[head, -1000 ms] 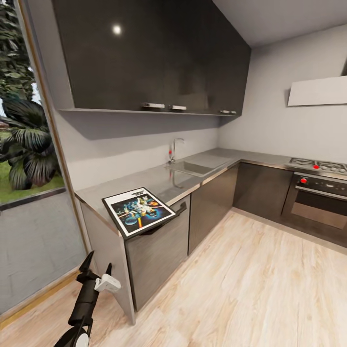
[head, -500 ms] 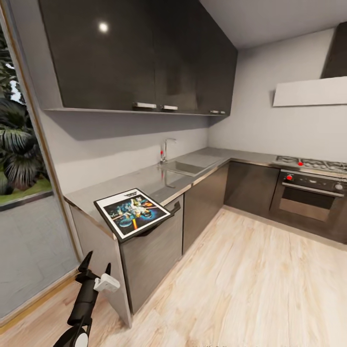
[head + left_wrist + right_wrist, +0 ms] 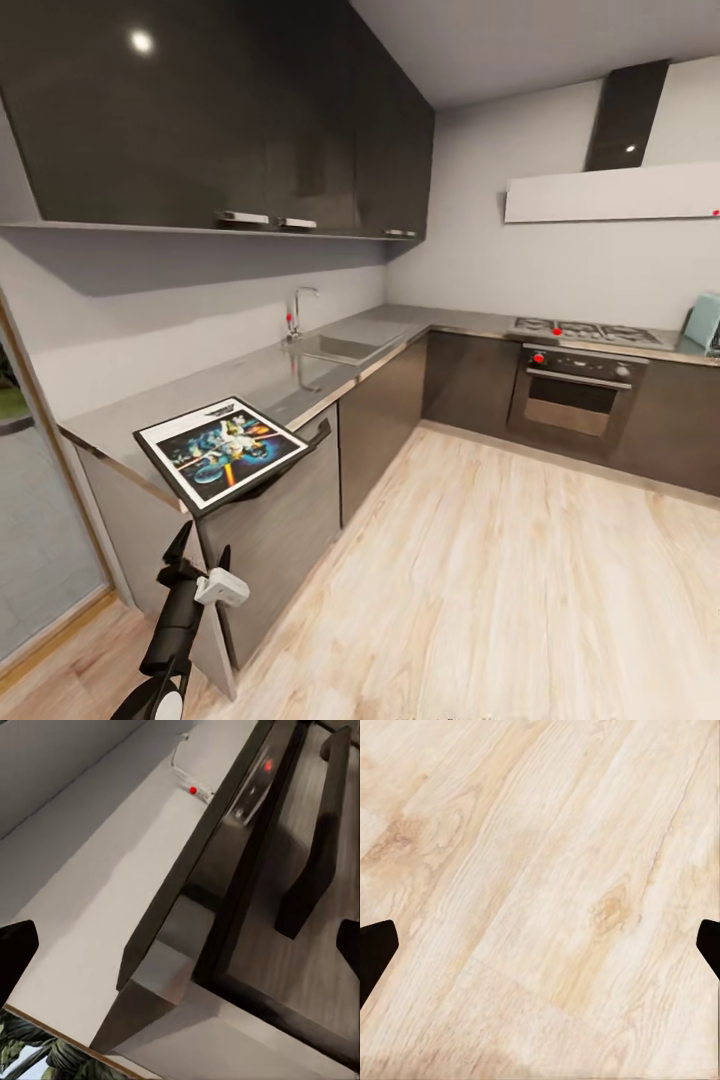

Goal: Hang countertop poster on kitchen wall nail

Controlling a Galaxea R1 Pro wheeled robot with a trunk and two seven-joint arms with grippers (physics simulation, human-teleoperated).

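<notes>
Both hands open; poster [image 3: 221, 451] flat on kitchen countertop [image 3: 250, 380] end, wood floor [image 3: 500, 590].

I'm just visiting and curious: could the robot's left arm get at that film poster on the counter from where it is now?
Probably yes. The left gripper is open, facing the counter's near end, about level with the kitchen countertop. The poster lies flat on top, overhanging the edge, with nothing on it, so the arm would only have to move forward.
</notes>
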